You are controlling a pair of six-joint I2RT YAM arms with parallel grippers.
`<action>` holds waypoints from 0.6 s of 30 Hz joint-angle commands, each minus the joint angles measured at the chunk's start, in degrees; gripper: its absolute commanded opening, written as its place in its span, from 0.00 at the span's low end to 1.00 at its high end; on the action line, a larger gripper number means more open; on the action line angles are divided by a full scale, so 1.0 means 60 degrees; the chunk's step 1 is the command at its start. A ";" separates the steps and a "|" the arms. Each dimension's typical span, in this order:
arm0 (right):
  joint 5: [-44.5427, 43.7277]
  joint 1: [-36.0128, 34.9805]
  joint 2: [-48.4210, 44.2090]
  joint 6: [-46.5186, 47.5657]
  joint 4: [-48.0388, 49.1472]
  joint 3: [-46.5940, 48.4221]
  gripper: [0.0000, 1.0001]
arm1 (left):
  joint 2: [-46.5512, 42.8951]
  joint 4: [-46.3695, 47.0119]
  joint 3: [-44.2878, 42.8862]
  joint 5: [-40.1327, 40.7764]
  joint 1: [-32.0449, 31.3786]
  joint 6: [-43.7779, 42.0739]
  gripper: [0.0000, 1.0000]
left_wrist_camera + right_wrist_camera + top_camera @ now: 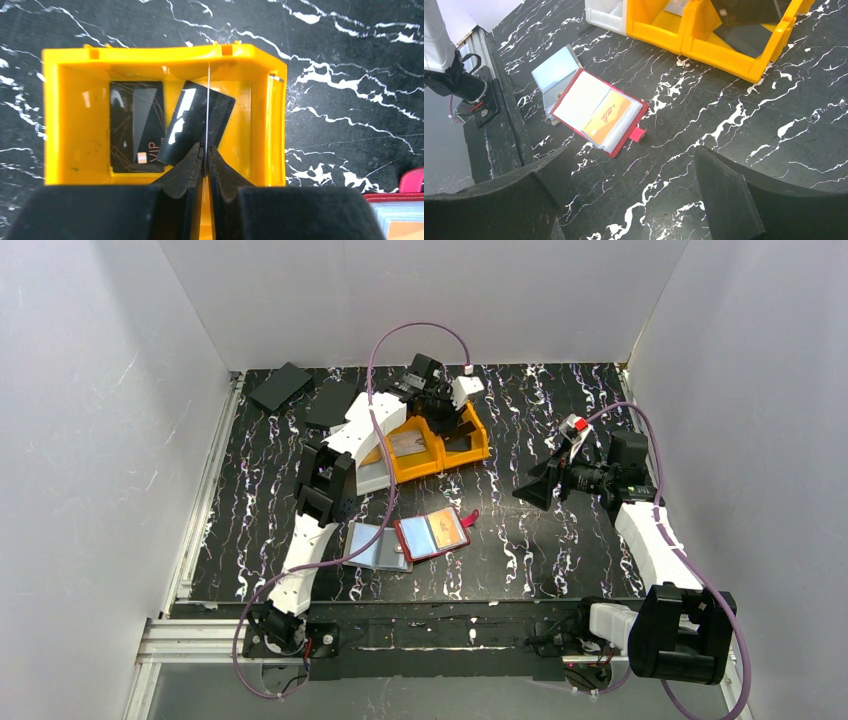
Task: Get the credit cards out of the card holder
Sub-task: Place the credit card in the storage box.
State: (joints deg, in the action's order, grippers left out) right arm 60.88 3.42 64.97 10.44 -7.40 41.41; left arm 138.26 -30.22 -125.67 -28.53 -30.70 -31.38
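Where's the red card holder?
In the top view, the red card holder lies open mid-table, nearer the arms than the yellow bin, against a grey holder on its left.

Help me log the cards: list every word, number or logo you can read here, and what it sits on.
"VIP": on the flat black card in the yellow bin; its finer print is too small.
Orange card in the red card holder: print blurred, unreadable.
Tilted black card: glare only, nothing legible.
Thin card pinched in the left tool: edge-on in the left wrist view, dark face shown in the right.
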 commanded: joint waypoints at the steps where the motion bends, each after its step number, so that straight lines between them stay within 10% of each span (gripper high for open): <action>1: 0.0273 0.0060 0.0001 -0.0135 0.0375 -0.0042 0.98 | -0.0333 -0.0976 -0.0851 0.0097 -0.0045 -0.0096 0.08; 18: 0.0381 0.0067 -0.0002 -0.0215 0.0468 -0.0073 0.98 | -0.0475 -0.0477 -0.0731 0.0303 -0.0099 0.0964 0.18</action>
State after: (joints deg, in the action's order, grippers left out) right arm 61.69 3.42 64.99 9.32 -7.01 41.39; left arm 138.61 -35.70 -130.28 -26.72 -30.98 -30.02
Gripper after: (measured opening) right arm 0.983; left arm 0.145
